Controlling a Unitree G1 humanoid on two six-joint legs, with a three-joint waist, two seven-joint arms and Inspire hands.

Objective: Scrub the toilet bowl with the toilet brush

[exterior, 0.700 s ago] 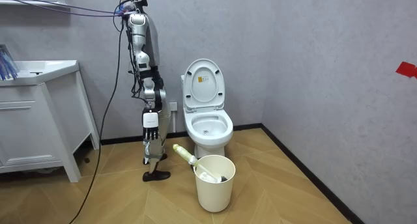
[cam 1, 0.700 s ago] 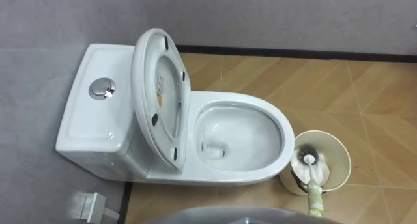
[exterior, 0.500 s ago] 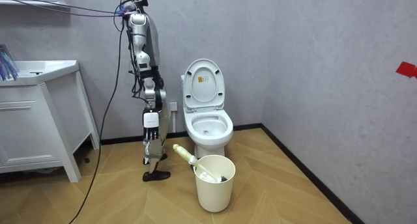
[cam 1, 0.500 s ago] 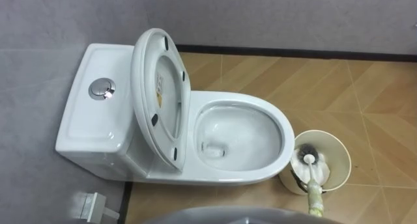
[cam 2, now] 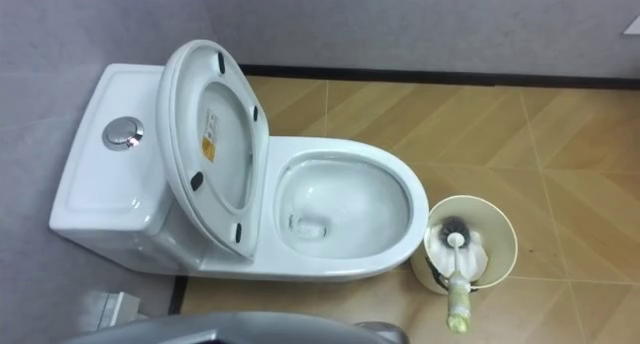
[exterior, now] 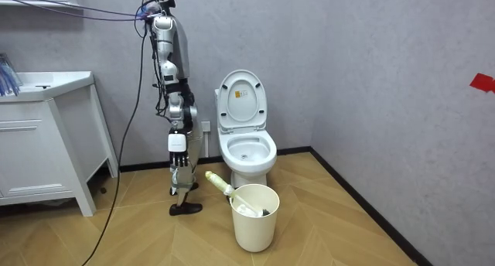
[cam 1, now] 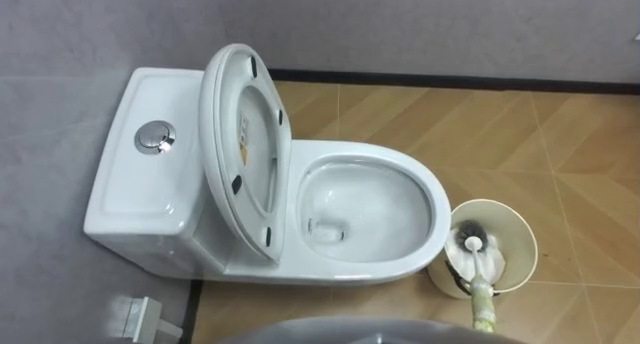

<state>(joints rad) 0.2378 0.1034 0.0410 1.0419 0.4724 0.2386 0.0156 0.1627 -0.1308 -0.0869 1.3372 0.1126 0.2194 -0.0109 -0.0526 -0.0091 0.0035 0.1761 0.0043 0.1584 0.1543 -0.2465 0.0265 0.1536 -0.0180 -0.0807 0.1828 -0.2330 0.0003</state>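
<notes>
Nothing in the scene has moved since the earlier frames; the slight slide of the head view is the camera's own. Robot stands just beside the toilet [cam 1: 370,209], at the room view's left, facing it side-on. Seat [cam 1: 245,149] is raised, leaning back toward the tank [cam 1: 140,189]. Brush [cam 1: 477,269] sits head-down in the cream bucket [cam 1: 518,234], which stands just beside the toilet's front. Its handle leans out over the rim toward the robot. Brushing not yet begun.

Risks, as judged: a pull along the slanted handle could tip the bucket, and a careless arm could knock the seat down.

Right hand [exterior: 181,178], probably the one hanging by the hip in the room view, holds nothing that can be made out. Finger spread cannot be told at that range.
</notes>
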